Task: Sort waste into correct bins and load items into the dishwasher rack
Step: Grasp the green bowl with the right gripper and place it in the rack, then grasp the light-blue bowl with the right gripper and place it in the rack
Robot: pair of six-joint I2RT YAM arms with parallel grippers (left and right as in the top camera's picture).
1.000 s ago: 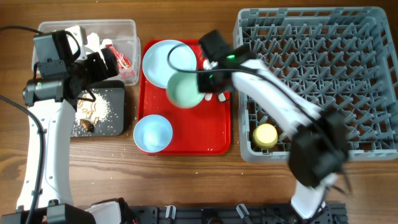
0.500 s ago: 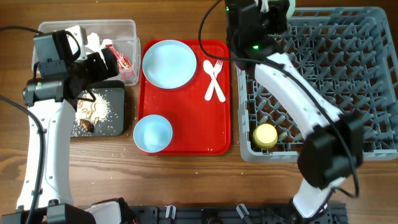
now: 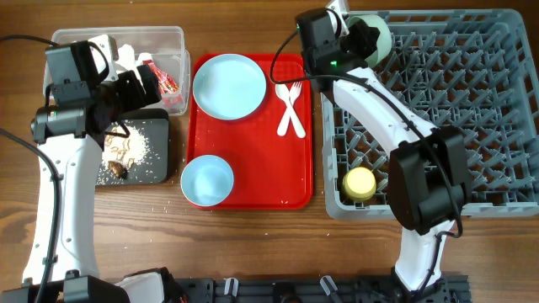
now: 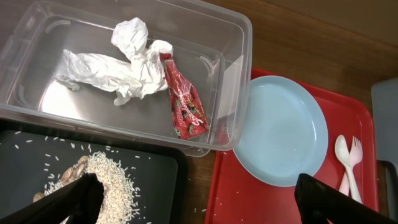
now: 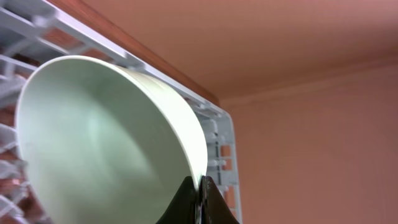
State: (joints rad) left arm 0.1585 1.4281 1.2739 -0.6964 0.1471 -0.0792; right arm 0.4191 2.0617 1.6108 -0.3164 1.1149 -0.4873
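My right gripper (image 5: 200, 198) is shut on the rim of the pale green bowl (image 5: 99, 137) and holds it tilted on edge over the far left corner of the grey dishwasher rack (image 3: 455, 109); the bowl (image 3: 376, 35) shows there overhead. A yellow cup (image 3: 360, 183) sits in the rack's near left. The light blue plate (image 3: 229, 86), light blue bowl (image 3: 207, 179), white fork and spoon (image 3: 290, 108) lie on the red tray (image 3: 269, 181). My left gripper (image 4: 196, 199) is open above the clear tub (image 4: 37, 109), which holds crumpled white paper (image 4: 118, 65) and a red-and-white wrapper (image 4: 185, 102). The black tray (image 4: 149, 180) holds rice and brown scraps (image 4: 93, 177).
Wooden table (image 3: 253, 244) lies around the trays, with a few rice grains near the black tray. The left arm's body (image 3: 63, 177) stands along the table's left side. The right arm (image 3: 404, 143) reaches over the rack's left part.
My right gripper has carried the pale green bowl from above the red tray up and right to the rack's far left corner. The left arm has not moved.
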